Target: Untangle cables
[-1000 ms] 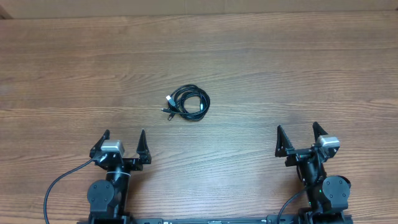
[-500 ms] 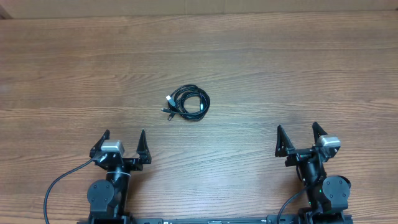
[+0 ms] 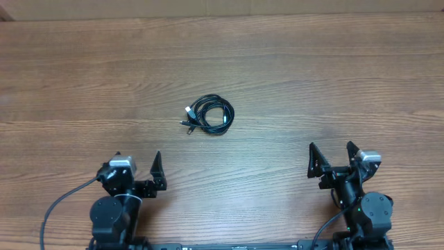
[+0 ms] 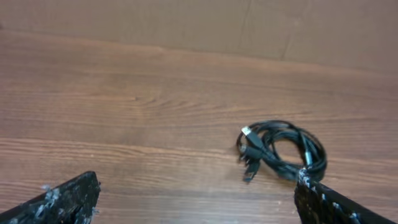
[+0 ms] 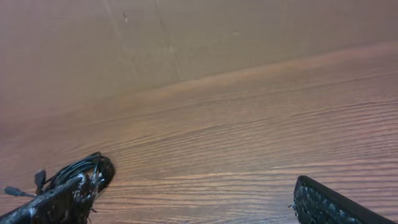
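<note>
The thin black flexible cables (image 3: pixel 209 115) lie wound together in 1 small loose coil on the brown wood-grain table (image 3: pixel 333 76), a little left of its middle and well apart from both arms. How many cords make up the coil cannot be told. Several strands overlap on its right side. On its left side, 2 or 3 small plug ends poke out, 1 of them with a pale metal tip.

The left claw (image 3: pixel 137 163) hangs over the near edge of the table with its fingers spread wide, and it holds nothing. In the overhead view its left finger is partly hidden under the wrist camera housing. The right claw (image 3: pixel 330 154) is likewise spread wide and empty at the near right.

In the left wrist view only the 2 dark finger ends show in the bottom corners, and the right one covers the coil's lower right edge. In the right wrist view the picture is soft. There the coil sits at the lower left, half hidden behind a finger, with 1 plug showing at the frame's edge.
</note>
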Robot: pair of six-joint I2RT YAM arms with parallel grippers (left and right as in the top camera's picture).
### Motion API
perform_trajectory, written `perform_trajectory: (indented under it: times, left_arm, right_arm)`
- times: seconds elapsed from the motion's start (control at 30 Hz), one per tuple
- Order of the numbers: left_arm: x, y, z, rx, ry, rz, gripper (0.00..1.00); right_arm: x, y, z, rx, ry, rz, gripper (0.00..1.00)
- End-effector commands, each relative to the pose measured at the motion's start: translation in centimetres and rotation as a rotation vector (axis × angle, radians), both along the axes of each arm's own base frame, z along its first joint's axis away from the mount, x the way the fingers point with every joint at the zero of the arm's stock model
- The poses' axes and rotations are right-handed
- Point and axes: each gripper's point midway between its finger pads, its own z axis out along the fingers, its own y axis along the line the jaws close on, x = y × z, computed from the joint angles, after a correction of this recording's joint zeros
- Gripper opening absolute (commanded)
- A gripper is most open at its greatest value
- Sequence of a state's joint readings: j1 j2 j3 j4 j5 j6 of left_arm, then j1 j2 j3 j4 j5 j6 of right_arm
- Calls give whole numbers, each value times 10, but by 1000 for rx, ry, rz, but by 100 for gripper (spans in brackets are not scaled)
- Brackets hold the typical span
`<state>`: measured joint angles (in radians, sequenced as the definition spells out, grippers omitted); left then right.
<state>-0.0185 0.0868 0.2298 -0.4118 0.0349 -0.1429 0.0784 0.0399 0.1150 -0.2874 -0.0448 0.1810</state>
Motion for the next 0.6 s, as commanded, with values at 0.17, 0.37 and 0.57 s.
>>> perform_trajectory:
  times: [0.17, 0.37, 0.57]
  left_arm:
    - [2, -6, 33, -54, 146, -20, 99]
    - [9, -7, 49, -55, 346, -17, 100]
    - [7, -9, 60, -63, 586, -24, 99]
  right_arm:
    - [1, -2, 30, -3, 90, -10, 100]
    - [11, -1, 43, -15, 234, -10, 100]
    - [25, 2, 44, -28, 437, -1, 100]
